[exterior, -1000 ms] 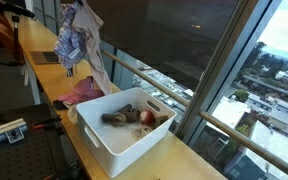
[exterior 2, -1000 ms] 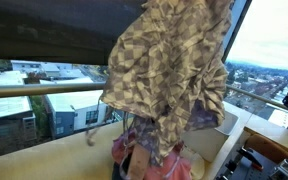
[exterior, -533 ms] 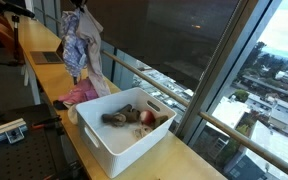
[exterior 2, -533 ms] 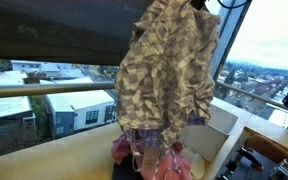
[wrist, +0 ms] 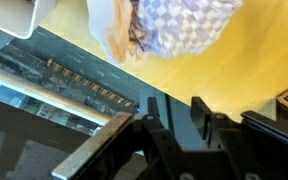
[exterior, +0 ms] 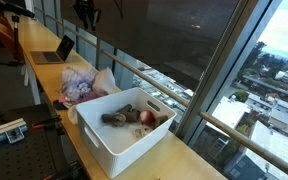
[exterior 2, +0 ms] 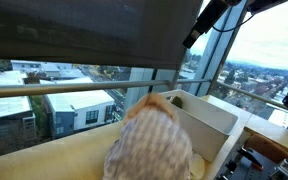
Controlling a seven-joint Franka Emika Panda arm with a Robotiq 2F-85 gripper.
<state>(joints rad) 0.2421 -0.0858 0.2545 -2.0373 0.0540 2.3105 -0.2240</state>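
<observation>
The long wooden worktop (exterior: 196, 163) runs along the window. On it stands a white bin (exterior: 114, 142), and the checked cloth (exterior: 88, 85) lies crumpled on the worktop just beside the bin. High above the cloth hangs the end effector (exterior: 87, 13), its jaws partly spread and gripping nothing.

Bright daylight through the windows (exterior: 269, 60); near cloth (exterior 2: 149, 140) is blurred.

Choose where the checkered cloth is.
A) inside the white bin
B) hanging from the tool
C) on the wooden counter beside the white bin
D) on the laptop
C: the checkered cloth lies heaped on the wooden counter next to the white bin, and the tool above it holds nothing.
</observation>
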